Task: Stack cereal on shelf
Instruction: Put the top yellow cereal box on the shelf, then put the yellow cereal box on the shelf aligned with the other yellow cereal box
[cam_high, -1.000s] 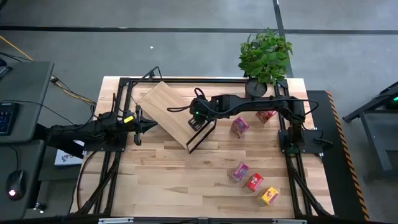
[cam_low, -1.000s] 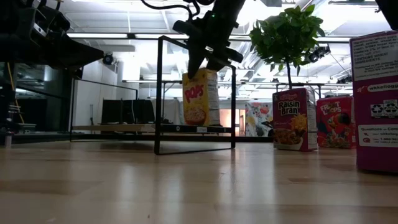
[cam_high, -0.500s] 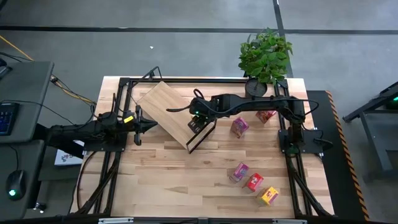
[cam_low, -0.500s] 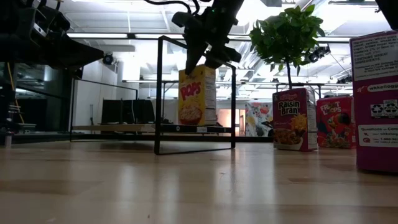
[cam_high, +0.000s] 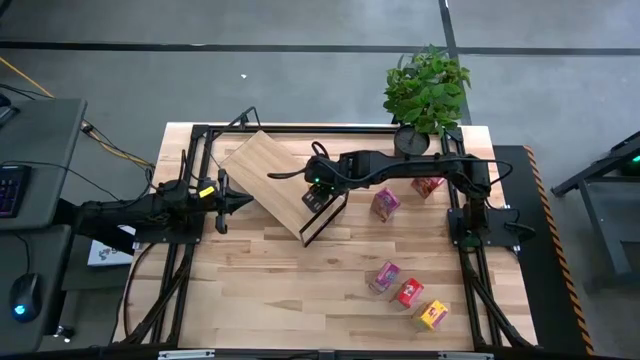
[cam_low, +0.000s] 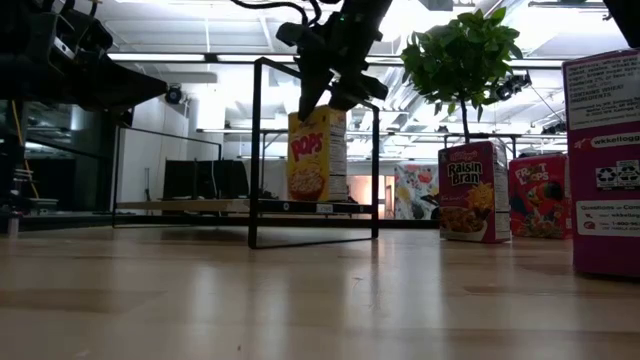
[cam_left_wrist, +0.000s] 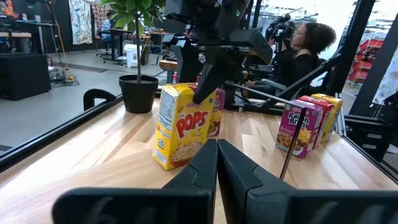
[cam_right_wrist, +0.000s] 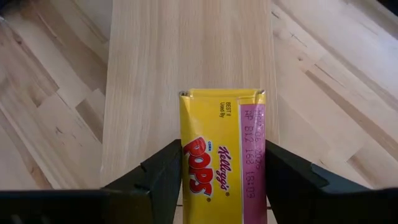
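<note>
A yellow Pops cereal box (cam_low: 317, 155) stands on the shelf, a light wood board (cam_high: 268, 172) with a black wire frame (cam_low: 262, 150) at its near-right end. My right gripper (cam_low: 332, 88) reaches down from above and is shut on the box, which also shows in the left wrist view (cam_left_wrist: 181, 126) and the right wrist view (cam_right_wrist: 221, 155). My left gripper (cam_left_wrist: 217, 163) waits shut at the table's left (cam_high: 238, 203), pointing level at the shelf. Five more cereal boxes stand loose on the table's right half. My right gripper pinches the yellow box's upper end (cam_right_wrist: 186, 162) between its two fingers (cam_right_wrist: 163, 173), one on each of two opposite sides. The fingers slant down from above and from the table's right. The box stands slightly tilted, its bottom edge (cam_left_wrist: 166, 163) at the shelf board.
A purple box (cam_high: 385, 203) and a red box (cam_high: 427, 186) stand at the far right. A purple box (cam_high: 384, 276), a red box (cam_high: 408, 292) and a yellow box (cam_high: 432, 315) stand near the right front. A potted plant (cam_high: 427, 90) stands at the far right edge.
My right gripper has kept hold of the yellow box and nudged it a little toward the table's left on the shelf board. The box's top has come up slightly.
</note>
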